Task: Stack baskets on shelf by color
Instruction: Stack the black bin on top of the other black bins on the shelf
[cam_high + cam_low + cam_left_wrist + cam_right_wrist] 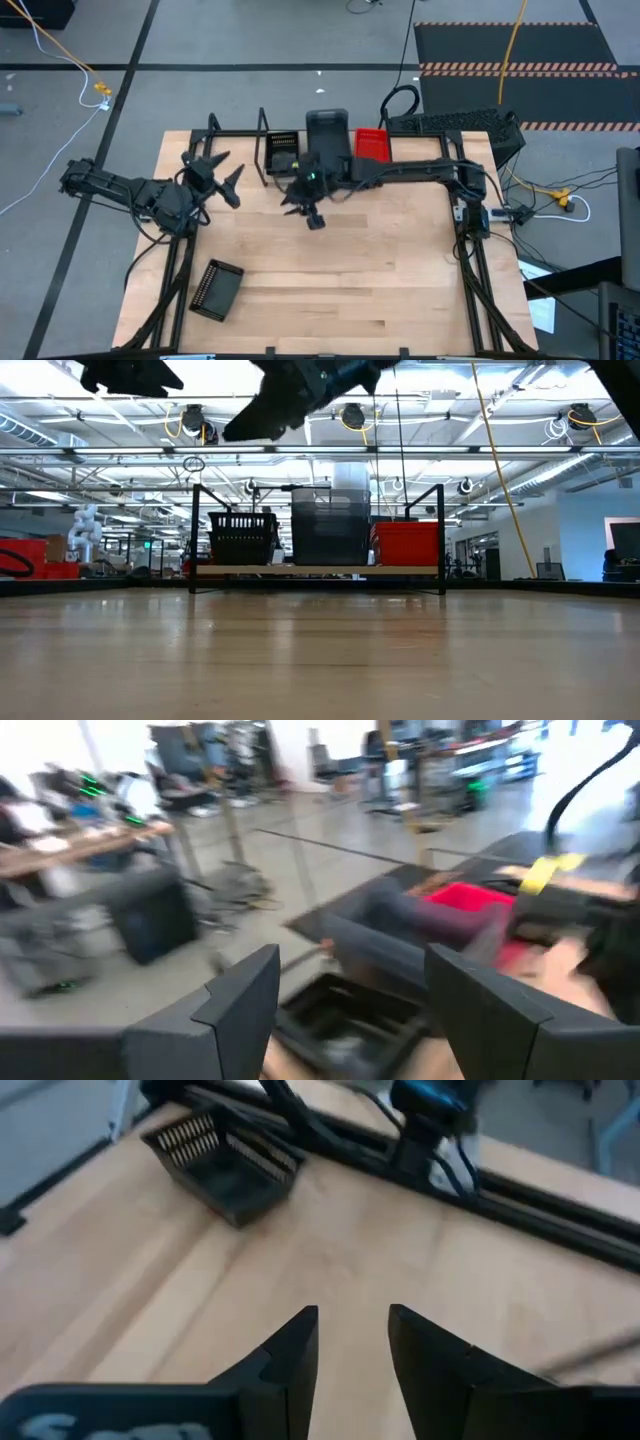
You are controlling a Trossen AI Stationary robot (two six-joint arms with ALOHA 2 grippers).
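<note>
The counter (pixel 380 270) lies open across its middle and near right. A lone black basket (pixel 216 289) occupies the near left. The shelf (pixel 330 178) along the far edge is filled by black, grey (pixel 326 135) and red (pixel 372 144) baskets; both arms hang before it.

Tabletop (pixel 340 270): light wood planks, visible grain, smooth with a soft satin sheen in the low view.

Shelf (pixel 316 570): pale wood board, thin black metal uprights, matt.

Baskets: perforated plastic. Red basket (pixel 408 545) solid-looking, slightly glossy; grey stack (pixel 330 525) semi-translucent; black basket on shelf (pixel 241 538) open lattice.

Loose black basket (pixel 216 290), at 7 o'clock on the table: slotted plastic, matt.

Right gripper (pixel 352 1342): dark, smooth matt fingers.
</note>
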